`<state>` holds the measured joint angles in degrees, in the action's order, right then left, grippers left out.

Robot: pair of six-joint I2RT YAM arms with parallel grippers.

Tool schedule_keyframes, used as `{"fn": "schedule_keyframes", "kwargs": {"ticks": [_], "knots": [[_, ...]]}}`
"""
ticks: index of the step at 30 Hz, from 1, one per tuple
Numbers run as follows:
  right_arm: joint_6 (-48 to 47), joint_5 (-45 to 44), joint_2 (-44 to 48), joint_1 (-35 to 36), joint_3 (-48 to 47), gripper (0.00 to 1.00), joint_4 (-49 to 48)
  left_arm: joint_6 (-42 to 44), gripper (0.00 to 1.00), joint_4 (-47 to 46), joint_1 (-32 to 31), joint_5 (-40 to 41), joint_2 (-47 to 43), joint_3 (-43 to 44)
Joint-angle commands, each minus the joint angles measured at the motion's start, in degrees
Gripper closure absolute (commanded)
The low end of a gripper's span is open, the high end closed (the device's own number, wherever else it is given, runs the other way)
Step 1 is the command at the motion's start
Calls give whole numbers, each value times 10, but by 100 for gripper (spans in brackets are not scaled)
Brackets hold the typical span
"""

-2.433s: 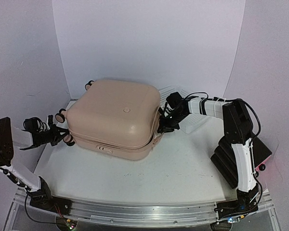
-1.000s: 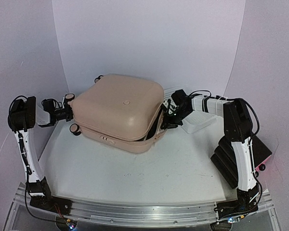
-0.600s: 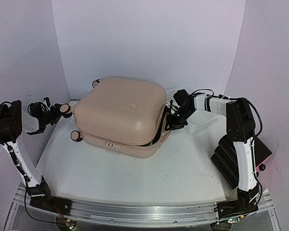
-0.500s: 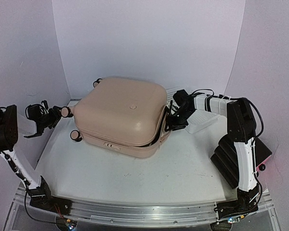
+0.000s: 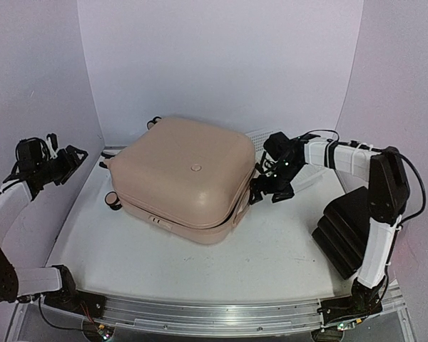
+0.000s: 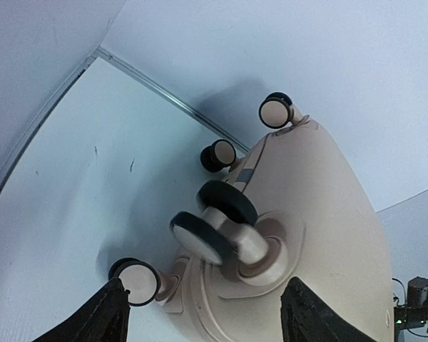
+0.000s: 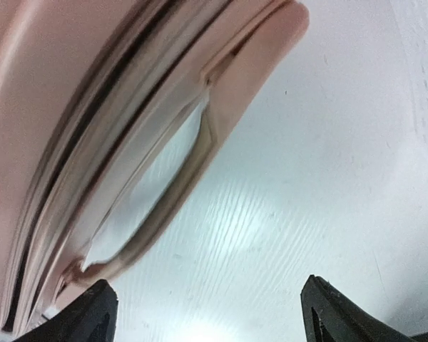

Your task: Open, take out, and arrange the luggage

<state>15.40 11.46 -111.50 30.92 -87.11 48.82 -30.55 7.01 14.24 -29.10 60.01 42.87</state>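
The luggage point(image 5: 185, 178), a pale pink hard-shell suitcase, lies flat and closed in the middle of the table. Its wheels point(image 6: 217, 221) point left. My left gripper point(image 5: 63, 165) hovers open to the left of them, apart from the case. In the left wrist view the gripper point(image 6: 207, 317) holds nothing, and the wheeled end of the luggage point(image 6: 321, 235) lies beyond the black fingertips point(image 6: 107, 317). My right gripper point(image 5: 267, 189) stands open beside the case's right side. The right wrist view shows the gripper point(image 7: 214, 317) empty over the table, just off the side handle point(image 7: 164, 206).
A white mesh basket point(image 5: 308, 178) sits behind the right arm, its mesh point(image 7: 424, 71) at the right edge of the right wrist view. A black stacked object point(image 5: 346, 228) rests near the right wall. White walls close in the back and both sides.
Both grippers have opened and let go of the suitcase. The left arm has drawn back to the left, away from the wheels. The case has settled flat and a little to the right.
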Motion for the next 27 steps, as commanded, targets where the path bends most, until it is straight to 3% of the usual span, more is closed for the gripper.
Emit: {"fn": "schedule_keyframes", "kwargs": {"ticks": [1,6,10,18,24,27], "knots": [[23,-11,72,-1,30,7,29,82,27,138,-32,49,-21,112],[82,71,118,-4,70,5,-7,139,27,160,-123,50,80,208],[218,165,155,-4,121,4,-159,188,26,203,-169,49,198,315],[390,165,140,-4,142,3,-375,251,15,354,-192,-2,426,548],[422,168,68,-4,99,3,-421,232,17,366,-194,-135,441,507],[390,178,36,-4,55,3,-413,227,18,360,-206,-124,385,426]]}}
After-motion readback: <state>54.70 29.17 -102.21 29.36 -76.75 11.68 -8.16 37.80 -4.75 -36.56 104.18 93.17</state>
